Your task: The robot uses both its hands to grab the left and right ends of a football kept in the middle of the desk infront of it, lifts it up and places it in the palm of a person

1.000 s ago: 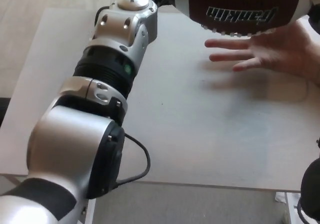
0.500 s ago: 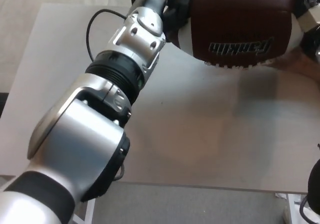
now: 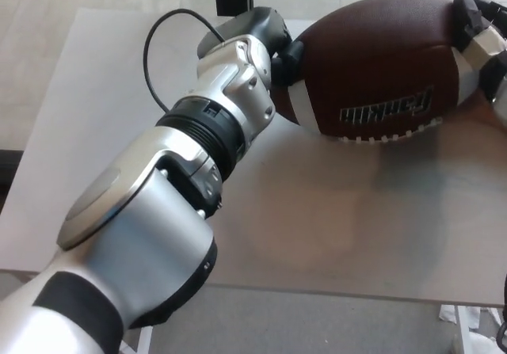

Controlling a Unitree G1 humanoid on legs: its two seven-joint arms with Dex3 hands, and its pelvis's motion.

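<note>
Football (image 3: 380, 69), brown, white-striped, clear of worktop (image 3: 333, 219) and clamped end to end between left hand (image 3: 273, 41) and right hand (image 3: 475, 37); grasp and lift judged complete, handover pending, with no receiving palm discernible beneath.
</note>
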